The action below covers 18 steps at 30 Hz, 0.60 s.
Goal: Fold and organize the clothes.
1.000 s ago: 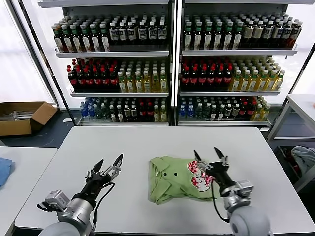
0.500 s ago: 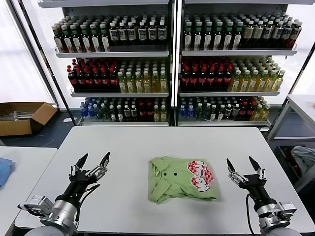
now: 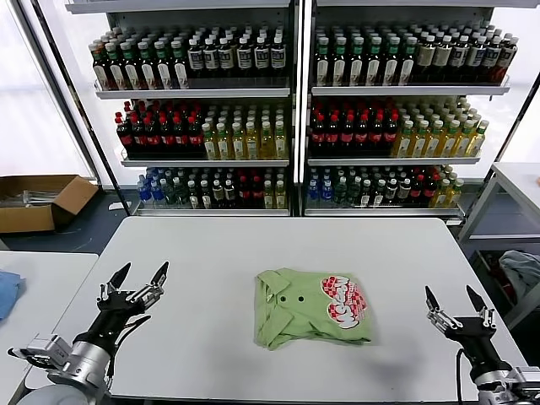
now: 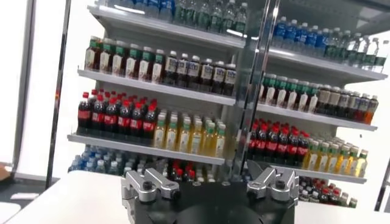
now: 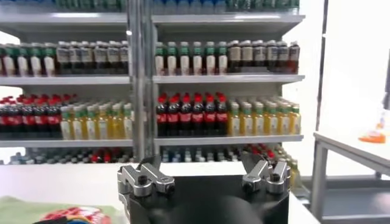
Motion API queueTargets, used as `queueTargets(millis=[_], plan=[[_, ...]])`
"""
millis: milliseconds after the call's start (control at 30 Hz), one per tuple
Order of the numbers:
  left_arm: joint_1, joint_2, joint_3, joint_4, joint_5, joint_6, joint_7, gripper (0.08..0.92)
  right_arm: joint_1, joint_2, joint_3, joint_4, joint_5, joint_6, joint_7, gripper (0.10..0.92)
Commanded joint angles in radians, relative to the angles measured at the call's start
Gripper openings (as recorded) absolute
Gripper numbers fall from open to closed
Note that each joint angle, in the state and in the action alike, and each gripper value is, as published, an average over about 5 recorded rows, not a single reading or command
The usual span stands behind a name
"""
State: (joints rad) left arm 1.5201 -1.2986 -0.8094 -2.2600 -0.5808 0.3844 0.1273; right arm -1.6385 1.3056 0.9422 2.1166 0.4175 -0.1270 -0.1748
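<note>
The clothes (image 3: 312, 308), a light green collared shirt, lie folded into a flat rectangle at the middle of the white table (image 3: 253, 245), with dark buttons and a red-and-white checkered print facing up. A corner of the shirt (image 5: 36, 212) shows in the right wrist view. My left gripper (image 3: 135, 277) hovers open over the table's front left part, well apart from the shirt. Over the front right corner my right gripper (image 3: 456, 298) stands open too, with nothing between its fingers. Both point toward the shelves.
Shelves of bottled drinks (image 3: 295, 110) stand behind the table. A cardboard box (image 3: 38, 201) sits on the floor at the left. A blue cloth (image 3: 7, 291) lies on a side table at the left, and a grey-blue cloth (image 3: 523, 270) lies at the right.
Both arms have drawn back from the shirt: the right gripper moved from the shirt's print out to the front right, the left gripper moved further left. The shirt lies still.
</note>
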Motion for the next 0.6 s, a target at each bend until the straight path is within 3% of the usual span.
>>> queueTargets(millis=[33, 600], plan=[[-0.024, 0.007, -0.076, 0.038, -0.013, -0.009, 0.111, 0.823, -0.049, 0.011, 0.111, -0.015, 0.044, 0.002, -0.026, 0.823], [-0.014, -0.019, -0.147, 0.058, -0.053, -0.018, 0.160, 0.823, -0.024, 0.024, 0.133, -0.038, 0.054, -0.037, -0.030, 0.823]])
